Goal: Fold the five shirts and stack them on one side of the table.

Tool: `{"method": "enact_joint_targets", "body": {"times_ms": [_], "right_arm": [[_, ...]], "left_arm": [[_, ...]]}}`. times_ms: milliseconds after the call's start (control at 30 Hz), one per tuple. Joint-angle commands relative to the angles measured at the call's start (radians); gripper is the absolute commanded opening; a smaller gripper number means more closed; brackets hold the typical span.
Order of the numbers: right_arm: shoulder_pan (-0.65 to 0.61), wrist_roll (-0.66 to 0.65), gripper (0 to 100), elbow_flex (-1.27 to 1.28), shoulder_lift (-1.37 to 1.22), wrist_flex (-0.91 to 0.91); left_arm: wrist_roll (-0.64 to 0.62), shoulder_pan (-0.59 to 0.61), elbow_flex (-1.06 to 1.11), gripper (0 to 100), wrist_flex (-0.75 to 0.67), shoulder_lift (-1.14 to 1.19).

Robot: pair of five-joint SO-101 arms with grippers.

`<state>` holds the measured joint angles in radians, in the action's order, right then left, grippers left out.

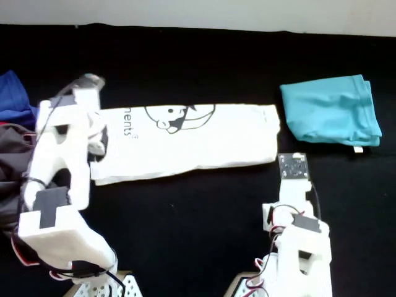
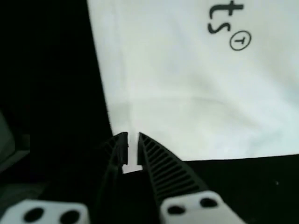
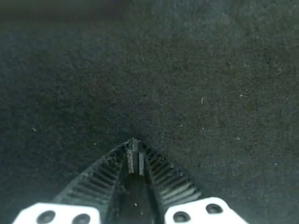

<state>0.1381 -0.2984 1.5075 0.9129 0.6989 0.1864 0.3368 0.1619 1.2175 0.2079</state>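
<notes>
A white shirt (image 1: pixel 198 139) with a black print lies folded into a long strip across the middle of the black table (image 1: pixel 198 210). My left gripper (image 2: pixel 131 137) sits at the near left corner of the white shirt (image 2: pixel 196 93), its fingers slightly open just above the cloth edge, with white fabric showing between them. In the high view the left arm (image 1: pixel 62 161) covers that end of the strip. A folded teal shirt (image 1: pixel 331 111) rests at the back right. My right gripper (image 3: pixel 135 142) is shut with nothing in it, low over bare black cloth near the front right (image 1: pixel 292 164).
A blue shirt (image 1: pixel 12 96) and a dark shirt (image 1: pixel 12 154) lie bunched at the left edge, beside the left arm. Bare black table stretches along the front between the two arm bases and along the back.
</notes>
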Motion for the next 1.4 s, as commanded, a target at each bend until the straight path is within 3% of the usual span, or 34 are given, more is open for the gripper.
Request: {"method": "enact_joint_targets", "body": {"times_ms": [0,500,833,900,1000,1167,1367], "right_arm": [[0.010,-0.005,0.6,0.016,0.008,-0.022],[0.008,-0.005,0.6,0.021,0.002,-0.022],[0.007,-0.006,0.6,0.021,0.005,-0.024],[0.007,-0.006,0.6,0.021,0.007,-0.024],[0.007,-0.006,0.6,0.021,0.007,-0.024],[0.007,-0.006,0.6,0.021,0.007,-0.024],[0.008,-0.006,0.6,0.021,0.008,-0.024]], "left_arm": [[-0.005,0.028,-0.091,25,0.046,0.025],[-0.002,0.077,-0.567,22,0.101,0.432],[-0.003,0.050,-0.730,22,0.180,0.630],[-0.003,0.025,-0.769,16,0.218,0.651],[-0.003,-0.018,-0.823,0,0.261,0.684],[-0.003,-0.019,-0.917,1,0.325,0.714],[0.074,0.090,-1.104,1,0.471,0.714]]}}
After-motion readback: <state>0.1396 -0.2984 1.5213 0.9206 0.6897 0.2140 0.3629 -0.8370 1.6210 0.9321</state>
